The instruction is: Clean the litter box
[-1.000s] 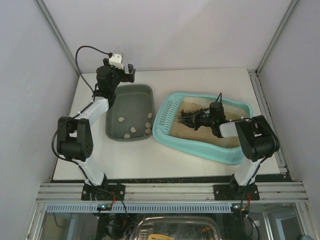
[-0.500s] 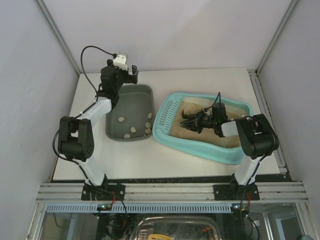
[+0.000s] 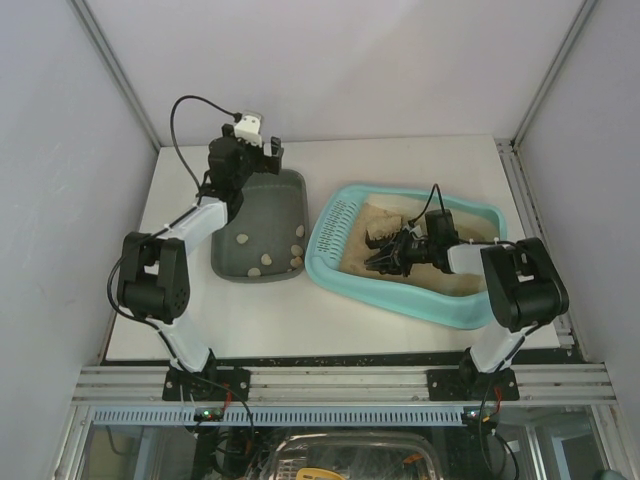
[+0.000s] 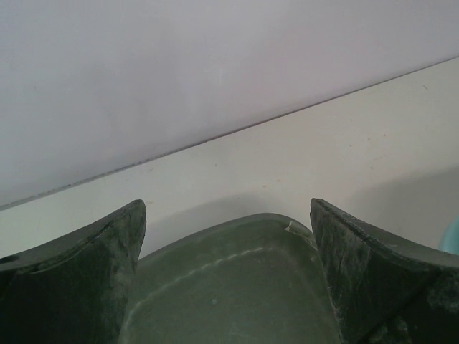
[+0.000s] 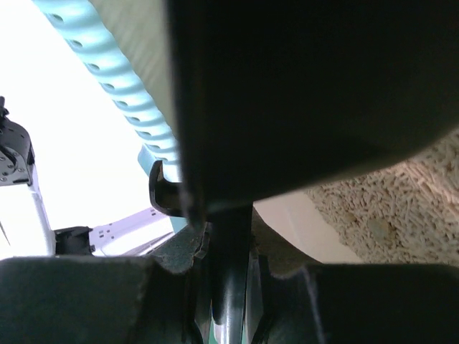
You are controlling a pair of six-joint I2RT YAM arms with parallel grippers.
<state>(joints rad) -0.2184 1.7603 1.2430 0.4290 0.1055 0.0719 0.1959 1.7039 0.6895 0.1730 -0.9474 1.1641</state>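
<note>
Gripping a dark scoop (image 3: pixel 384 260) by its thin handle (image 5: pixel 229 287), the right end effector (image 3: pixel 410 250) is nearly closed. The wrist view shows the handle pinched between the two fingers, with the scoop body filling the upper frame. The scoop sits low inside the litter box (image 3: pixel 400 298), pronged head pointing left toward the slotted end (image 3: pixel 335 225). Whether the head touches the litter (image 3: pixel 455 278) cannot be told from above.

Left end effector (image 3: pixel 268 157): jaws spread wide, holding nothing. It hovers over the far end of the grey tray (image 3: pixel 222 262). The wrist view shows its fingers (image 4: pixel 79 287) on either side of the tray's far rim, with the bench (image 4: pixel 344 143) and back wall beyond. Contact with the rim is not discernible.

Litter box position: right half of the bench, lying at a slant. Its slotted end faces left, near the grey tray but apart from it. The right end effector is inside it, about mid-box. The left end effector is well to its left and farther back.

Contents: the litter box holds beige litter, heaped into a pale mound (image 3: pixel 385 215) on the far side next to the slots. The grey tray holds a few pale lumps (image 3: pixel 265 260), mostly at its near end.
</note>
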